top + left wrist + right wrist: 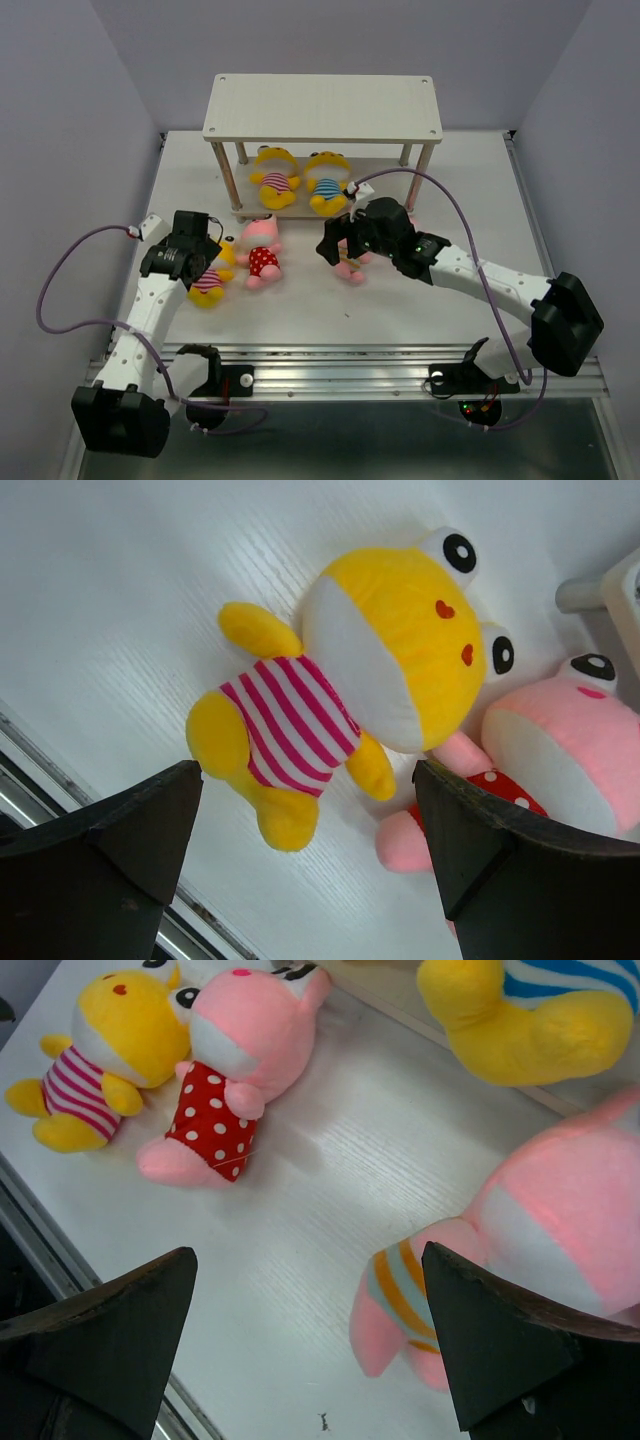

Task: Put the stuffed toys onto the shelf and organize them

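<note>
Two are already home on the lower board of the shelf, a blue-striped yellow toy and its yellow neighbour, while three lie on the table in front, so the left gripper hangs wide open over the pink-striped yellow toy, apparently to pick it, and the right gripper, equally spread, hovers by the orange-striped pink toy, the polka-dot pink toy lying between.

Bright, even overhead light; soft faint shadows; sharp top view; wrist-view foregrounds slightly blurred

Two yellow toys rest on the shelf's lower board, three toys before it.
</note>
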You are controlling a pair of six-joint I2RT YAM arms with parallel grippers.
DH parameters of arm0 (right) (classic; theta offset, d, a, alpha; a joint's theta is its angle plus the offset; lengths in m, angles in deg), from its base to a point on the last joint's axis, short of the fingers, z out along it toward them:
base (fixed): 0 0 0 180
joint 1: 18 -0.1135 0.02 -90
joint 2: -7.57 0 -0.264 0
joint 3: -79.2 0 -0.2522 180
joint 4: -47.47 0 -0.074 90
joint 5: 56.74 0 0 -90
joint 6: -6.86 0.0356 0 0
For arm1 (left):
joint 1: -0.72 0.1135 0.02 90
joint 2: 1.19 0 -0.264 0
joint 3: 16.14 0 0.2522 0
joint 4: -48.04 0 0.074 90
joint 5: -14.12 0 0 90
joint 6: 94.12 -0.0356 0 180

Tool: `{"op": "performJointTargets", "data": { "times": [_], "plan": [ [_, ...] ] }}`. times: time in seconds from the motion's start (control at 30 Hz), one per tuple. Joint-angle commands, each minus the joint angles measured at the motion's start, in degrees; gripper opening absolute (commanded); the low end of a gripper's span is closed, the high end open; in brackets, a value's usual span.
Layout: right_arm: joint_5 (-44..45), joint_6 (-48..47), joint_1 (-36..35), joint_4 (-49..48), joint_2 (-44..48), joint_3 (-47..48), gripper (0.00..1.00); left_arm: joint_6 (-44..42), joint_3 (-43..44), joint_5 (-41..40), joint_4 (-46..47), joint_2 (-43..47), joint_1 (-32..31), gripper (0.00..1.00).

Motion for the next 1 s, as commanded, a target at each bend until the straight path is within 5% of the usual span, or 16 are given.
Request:
{"op": "performJointTargets", "data": {
  "times": [0.0, 0.2, 0.4, 0.6, 0.97],
  "plan": [
    [1.6, -0.1, 0.4, -3.1, 0.5, 0.2, 1.00, -5.6, 0.9, 4.1, -1.3, -1.7, 2.0, 0.99],
    [2.9, -0.3, 0.4, -3.1, 1.0, -0.5, 1.00, -9.8, -2.1, 12.1, 0.0, -6.1, 2.2, 0.99],
    [4.3, -0.3, 0.4, -3.1, 1.3, -1.2, 1.00, -7.8, -2.0, 6.5, -3.5, -12.4, 2.2, 0.98],
    [7.0, -0.4, 0.4, -3.1, 0.8, -1.3, 1.00, -7.4, -2.3, 7.7, -2.9, -13.5, 2.3, 0.74],
    [10.8, -1.0, 0.4, -2.9, 2.5, -2.4, 1.00, -5.6, -1.7, 5.9, -3.4, -16.1, 2.2, 0.74]
  ]
}}
